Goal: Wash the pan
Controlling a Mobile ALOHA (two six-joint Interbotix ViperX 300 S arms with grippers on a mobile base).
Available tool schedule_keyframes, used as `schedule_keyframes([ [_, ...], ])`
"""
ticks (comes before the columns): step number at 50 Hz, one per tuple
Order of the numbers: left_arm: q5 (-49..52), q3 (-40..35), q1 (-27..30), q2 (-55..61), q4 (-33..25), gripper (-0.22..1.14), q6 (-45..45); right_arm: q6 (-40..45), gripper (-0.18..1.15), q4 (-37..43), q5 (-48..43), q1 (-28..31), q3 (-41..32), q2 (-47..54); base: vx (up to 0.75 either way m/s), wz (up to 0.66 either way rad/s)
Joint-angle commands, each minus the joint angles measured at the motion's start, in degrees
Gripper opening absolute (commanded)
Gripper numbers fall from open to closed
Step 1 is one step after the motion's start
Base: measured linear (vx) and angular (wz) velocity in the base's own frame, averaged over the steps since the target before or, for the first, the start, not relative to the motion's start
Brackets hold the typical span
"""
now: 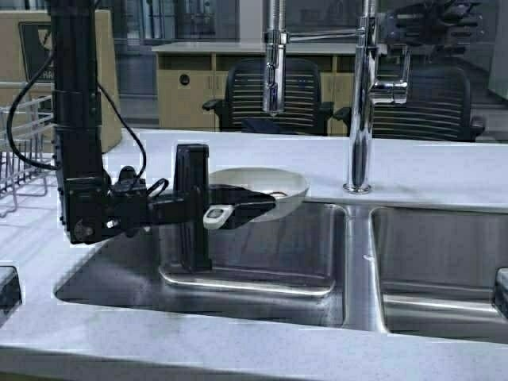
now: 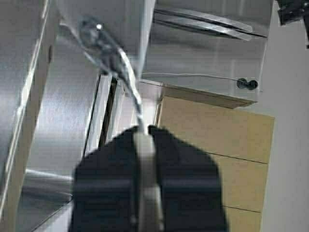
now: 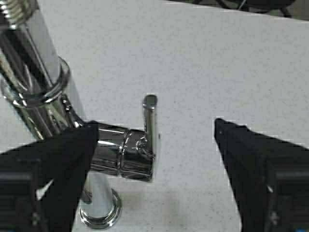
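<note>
The white pan [image 1: 262, 189] hangs tilted over the left sink basin [image 1: 270, 254], under the faucet spout [image 1: 274, 75]. My left gripper [image 1: 208, 216] is shut on its pale stubby handle [image 1: 220, 214]. In the left wrist view the handle [image 2: 145, 164] shows edge-on, pinched between the black fingers. My right gripper [image 1: 413, 40] is up beside the faucet column [image 1: 362, 103]. In the right wrist view it [image 3: 155, 130] stands open, with the chrome faucet lever [image 3: 150, 126] between its fingers and touching neither.
A wire dish rack [image 1: 24, 143] stands on the counter at the far left. A second basin [image 1: 436, 270] lies to the right of the divider. Office chairs [image 1: 274, 95] and cabinets sit behind the pale counter [image 1: 444, 171].
</note>
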Motion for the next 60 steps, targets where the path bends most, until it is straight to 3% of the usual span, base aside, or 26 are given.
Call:
schedule_keyframes([
  [1, -1.14, -0.35, -0.18, -1.14, 0.09, 0.02, 0.35, -0.09, 1.03, 0.0, -0.26, -0.18, -3.43, 1.23, 0.0, 0.0],
  [22, -1.14, -0.44, -0.18, -1.14, 0.09, 0.02, 0.35, 0.26, 1.03, 1.32, -0.18, -3.16, -9.14, 7.03, 0.0, 0.0],
  [46, -1.05, -0.44, -0.18, -0.97, 0.09, 0.02, 0.35, 2.11, 1.03, 7.12, -0.18, -12.04, -7.38, 5.1, 0.0, 0.0],
  [60, -1.05, -0.44, -0.18, -0.62, 0.26, 0.02, 0.35, 3.6, 1.03, 7.29, -0.18, -12.83, -6.24, 0.26, 0.0, 0.01],
])
